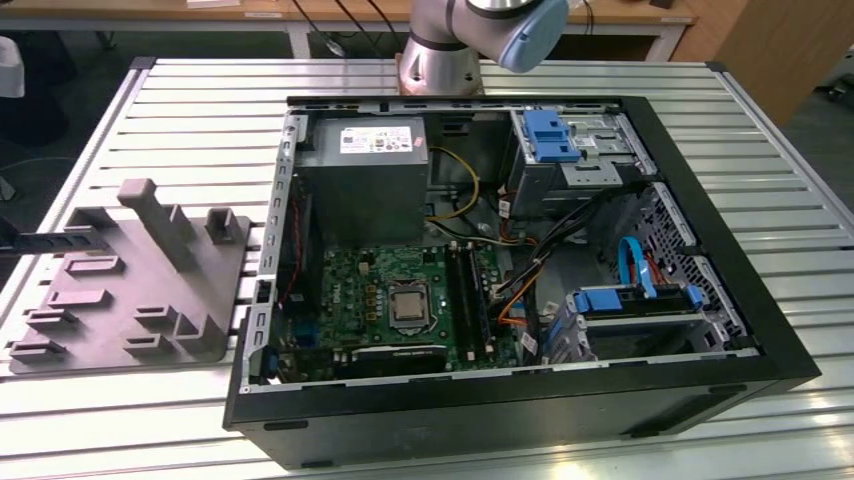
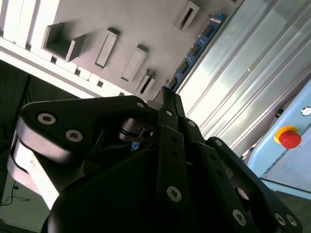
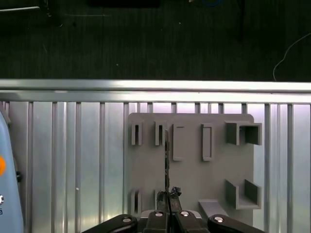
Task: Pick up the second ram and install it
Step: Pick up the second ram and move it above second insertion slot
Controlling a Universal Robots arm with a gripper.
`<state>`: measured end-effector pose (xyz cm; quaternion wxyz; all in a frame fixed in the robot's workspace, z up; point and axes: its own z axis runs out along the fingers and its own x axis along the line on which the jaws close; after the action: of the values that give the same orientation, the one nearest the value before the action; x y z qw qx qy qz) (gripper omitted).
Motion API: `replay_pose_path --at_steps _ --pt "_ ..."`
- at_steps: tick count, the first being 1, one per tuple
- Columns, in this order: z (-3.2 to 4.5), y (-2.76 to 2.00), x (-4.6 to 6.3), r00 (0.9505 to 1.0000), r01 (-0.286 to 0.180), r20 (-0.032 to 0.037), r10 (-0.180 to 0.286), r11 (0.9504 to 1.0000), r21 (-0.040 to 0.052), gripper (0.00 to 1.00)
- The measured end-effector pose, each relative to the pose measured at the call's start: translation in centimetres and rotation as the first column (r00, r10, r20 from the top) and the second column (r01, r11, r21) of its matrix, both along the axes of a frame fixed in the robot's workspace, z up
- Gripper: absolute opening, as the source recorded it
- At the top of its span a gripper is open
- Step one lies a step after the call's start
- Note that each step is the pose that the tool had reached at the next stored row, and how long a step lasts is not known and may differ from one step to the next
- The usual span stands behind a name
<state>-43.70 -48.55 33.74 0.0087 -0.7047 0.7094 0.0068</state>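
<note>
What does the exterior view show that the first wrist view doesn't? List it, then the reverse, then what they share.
Exterior view's own: the open black computer case, its green motherboard, the grey metal power-supply box and the arm's silver base. First wrist view's own: the dark gripper, shut on the thin dark memory stick, which is seen edge-on and is held above the grey plastic holder block. Shared: that holder block and the slatted metal table.

End of second ram [image 2: 195, 50] (behind tool [image 2: 167, 93])

silver-blue arm [image 1: 450, 52], black screw-studded claw [image 2: 167, 96]
</note>
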Motion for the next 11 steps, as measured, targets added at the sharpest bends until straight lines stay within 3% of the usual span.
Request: replay_pose_path --at_steps 11 --pt "3.20 0.00 0.0 1.0000 0.000 0.0002 0.000 1.0000 0.0001 0.12"
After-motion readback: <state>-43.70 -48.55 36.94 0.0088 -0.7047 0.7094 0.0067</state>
